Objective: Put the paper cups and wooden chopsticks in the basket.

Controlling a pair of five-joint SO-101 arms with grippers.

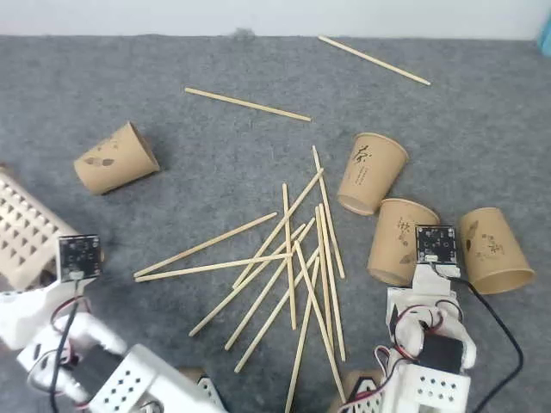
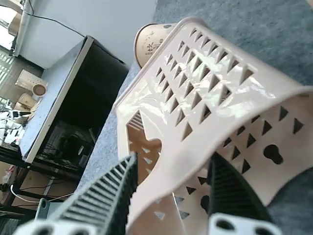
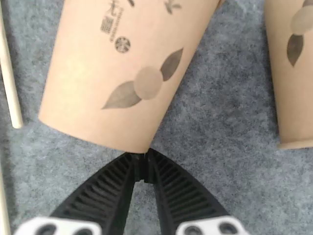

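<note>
Apparently first cup pick under way. Right gripper (image 3: 145,164) jaws together, empty, tips at rim of paper cup (image 3: 132,73) lying just beside chopstick pile (image 1: 293,258). Left gripper (image 2: 173,159) jaws apart astride basket (image 2: 210,93) rim, well apart from pile. Next: spread right jaws, straddle cup wall.

Basket (image 1: 21,228) at left edge. Lone cup (image 1: 116,159) behind it, to its right, apart. Chopstick pile (image 1: 293,267) mid-table, sticks crossing. Three cups (image 1: 400,241) side by side, right of pile. Stray chopstick (image 1: 247,104) behind pile; second stray (image 1: 374,59) farther back, right.
</note>
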